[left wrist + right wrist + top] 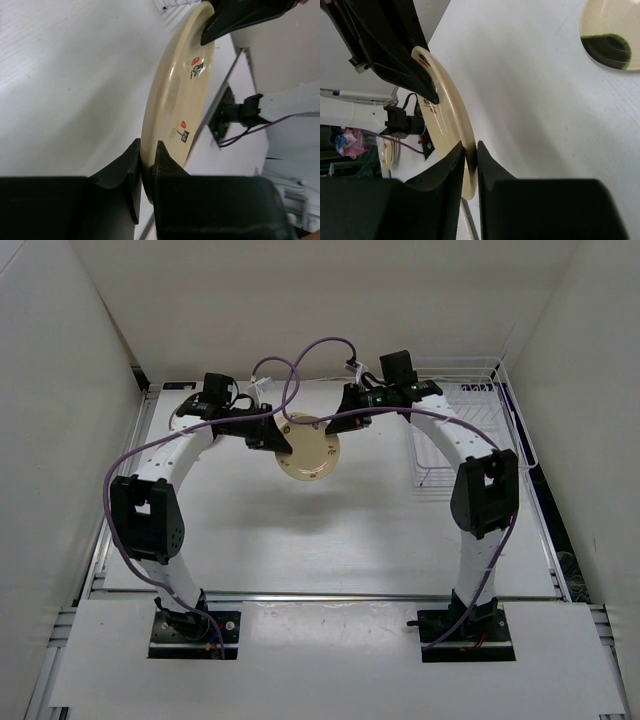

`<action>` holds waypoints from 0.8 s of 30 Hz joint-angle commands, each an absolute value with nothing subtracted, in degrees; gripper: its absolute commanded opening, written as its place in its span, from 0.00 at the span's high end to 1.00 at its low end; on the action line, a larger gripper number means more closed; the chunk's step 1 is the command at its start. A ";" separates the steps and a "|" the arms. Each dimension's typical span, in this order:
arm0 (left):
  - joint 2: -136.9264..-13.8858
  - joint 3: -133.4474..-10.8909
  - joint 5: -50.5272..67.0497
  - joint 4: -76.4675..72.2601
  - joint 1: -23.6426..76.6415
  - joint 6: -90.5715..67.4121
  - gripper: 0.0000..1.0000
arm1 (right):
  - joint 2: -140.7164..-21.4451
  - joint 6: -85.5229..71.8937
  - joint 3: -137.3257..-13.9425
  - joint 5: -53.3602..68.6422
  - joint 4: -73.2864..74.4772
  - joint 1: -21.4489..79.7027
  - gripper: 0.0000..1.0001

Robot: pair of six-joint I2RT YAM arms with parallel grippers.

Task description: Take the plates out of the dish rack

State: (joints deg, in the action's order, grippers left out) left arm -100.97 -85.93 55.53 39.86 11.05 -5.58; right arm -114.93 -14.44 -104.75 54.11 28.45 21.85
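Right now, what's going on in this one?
Both arms have one tan-yellow plate between them, held in the air over the table. The left gripper is shut on one side of its rim and the right gripper on the opposite side, which looks like a hand-over. The white wire dish rack stands at the far right. Another cream plate with a dark green patch lies flat on the table.

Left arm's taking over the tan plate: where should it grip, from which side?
Pinch the rim opposite the right gripper, edge-on: the tan plate hangs tilted in the air, and only its thin rim fits the jaws. The left gripper already clamps there.
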 commanded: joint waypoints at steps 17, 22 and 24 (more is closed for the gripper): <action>-108.17 -93.33 24.51 34.63 12.22 -13.54 0.90 | -101.54 -1.06 -100.21 7.15 35.24 20.92 0.57; -116.88 -103.94 31.63 34.63 11.69 -14.15 0.90 | -91.34 2.99 -89.77 5.10 35.86 20.92 0.57; -120.75 -106.60 35.39 34.63 10.38 -14.15 0.90 | -85.63 2.99 -86.85 4.58 37.08 20.92 0.57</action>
State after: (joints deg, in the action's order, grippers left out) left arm -119.55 -101.67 29.36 36.01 11.70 -13.15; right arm -92.29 0.58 -89.95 8.27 36.25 20.73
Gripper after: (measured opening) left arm 0.209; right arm 0.431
